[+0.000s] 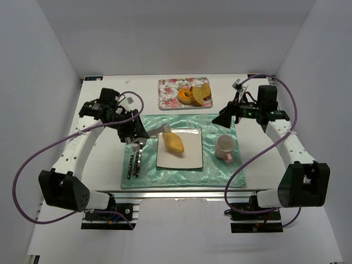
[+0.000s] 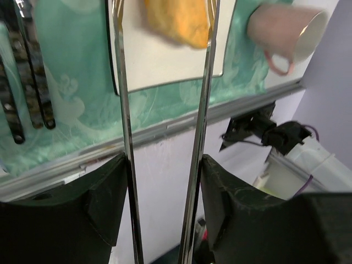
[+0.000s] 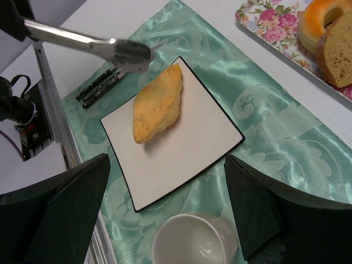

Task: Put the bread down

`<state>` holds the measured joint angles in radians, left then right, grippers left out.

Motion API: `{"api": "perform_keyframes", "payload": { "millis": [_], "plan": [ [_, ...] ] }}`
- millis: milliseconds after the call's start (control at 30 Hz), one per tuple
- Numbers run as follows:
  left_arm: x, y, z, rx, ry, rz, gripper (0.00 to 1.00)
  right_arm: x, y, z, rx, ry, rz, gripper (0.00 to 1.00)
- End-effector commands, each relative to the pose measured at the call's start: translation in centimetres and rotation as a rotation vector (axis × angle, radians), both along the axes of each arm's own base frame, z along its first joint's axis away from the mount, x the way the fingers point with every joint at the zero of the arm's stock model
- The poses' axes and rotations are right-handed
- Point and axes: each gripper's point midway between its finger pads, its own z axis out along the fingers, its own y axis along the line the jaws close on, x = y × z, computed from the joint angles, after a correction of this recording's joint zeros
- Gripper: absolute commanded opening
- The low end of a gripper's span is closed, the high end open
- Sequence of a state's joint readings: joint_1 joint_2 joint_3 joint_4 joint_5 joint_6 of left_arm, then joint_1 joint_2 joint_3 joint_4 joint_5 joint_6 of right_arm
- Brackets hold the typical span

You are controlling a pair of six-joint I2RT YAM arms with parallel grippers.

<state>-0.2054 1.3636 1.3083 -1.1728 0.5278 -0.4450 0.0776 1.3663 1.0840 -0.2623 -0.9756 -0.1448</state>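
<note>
We count one long oval yellow-orange roll, lying on one white square plate with a dark rim. At three o'clock from the plate stands one pink cup. At nine o'clock lie dark-handled cutlery pieces, at least two, though we cannot fix their number. One floral rectangular tray at twelve o'clock carries one round orange-centred bun and what look like two brown crusty slices. We also count one green satin mat and one pair of silver metal tongs.

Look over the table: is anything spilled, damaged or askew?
Nothing is spilled or broken. Only the roll lies slantwise across the square plate rather than in line with its edges; the cup stands upright.
</note>
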Motion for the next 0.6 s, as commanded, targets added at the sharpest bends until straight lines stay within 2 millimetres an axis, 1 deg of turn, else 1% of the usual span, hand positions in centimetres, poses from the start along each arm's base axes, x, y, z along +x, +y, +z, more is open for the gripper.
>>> {"api": "perform_keyframes", "payload": {
  "millis": [0, 33, 100, 133, 200, 233, 267, 300, 333, 367, 400, 433, 467, 500, 533, 567],
  "plan": [
    [2.2, 0.2, 3.6, 0.014, -0.160, 0.012, 0.62, -0.2, -0.1, 1.0, 0.016, -0.035, 0.010, 0.89],
    [2.6, 0.2, 4.0, 0.013, -0.181, 0.013, 0.61, -0.1, -0.1, 0.9, 0.017, -0.032, 0.011, 0.89],
    [4.2, -0.3, 5.1, -0.011, -0.237, 0.014, 0.59, 0.0, 0.0, 1.0, 0.019, -0.033, 0.012, 0.89],
    [5.5, -0.8, 5.3, -0.029, -0.258, 0.020, 0.59, 0.1, 0.0, 0.9, 0.019, -0.033, 0.012, 0.89],
    [7.0, -1.6, 5.4, -0.065, -0.278, 0.019, 0.58, 0.2, 0.0, 1.0, 0.021, -0.033, 0.012, 0.89],
    [8.4, -2.2, 6.1, -0.097, -0.325, 0.015, 0.57, 0.3, 0.0, 1.0, 0.023, -0.028, 0.013, 0.89],
    [9.3, -2.5, 6.0, -0.113, -0.327, 0.027, 0.57, 0.4, 0.0, 1.0, 0.025, -0.032, 0.014, 0.89],
    [10.7, -2.9, 4.9, -0.116, -0.311, 0.034, 0.57, 0.4, 0.1, 1.1, 0.026, -0.032, 0.012, 0.89],
    [12.4, -3.3, 5.5, -0.133, -0.362, 0.038, 0.57, 0.4, 0.1, 1.2, 0.027, -0.034, 0.014, 0.89],
    [13.5, -3.5, 5.3, -0.138, -0.368, 0.050, 0.56, 0.5, 0.1, 1.2, 0.027, -0.034, 0.012, 0.89],
    [15.1, -3.7, 3.7, -0.129, -0.344, 0.060, 0.56, 0.5, 0.1, 1.2, 0.027, -0.035, 0.012, 0.89],
    [16.5, -4.0, 3.6, -0.134, -0.367, 0.066, 0.56, 0.5, 0.1, 1.3, 0.029, -0.037, 0.013, 0.89],
    [17.9, -4.3, 4.1, -0.147, -0.384, 0.075, 0.56, 0.4, 0.1, 1.4, 0.028, -0.040, 0.013, 0.89],
    [19.4, -4.7, 2.1, -0.142, -0.344, 0.080, 0.56, 0.5, 0.1, 1.5, 0.027, -0.045, 0.015, 0.89],
    [20.5, -5.2, 1.8, -0.156, -0.345, 0.089, 0.56, 0.5, 0.1, 1.5, 0.025, -0.047, 0.016, 0.89],
    [21.8, -5.6, 2.7, -0.173, -0.366, 0.091, 0.56, 0.5, 0.0, 1.4, 0.022, -0.049, 0.013, 0.89]
  ]
}}
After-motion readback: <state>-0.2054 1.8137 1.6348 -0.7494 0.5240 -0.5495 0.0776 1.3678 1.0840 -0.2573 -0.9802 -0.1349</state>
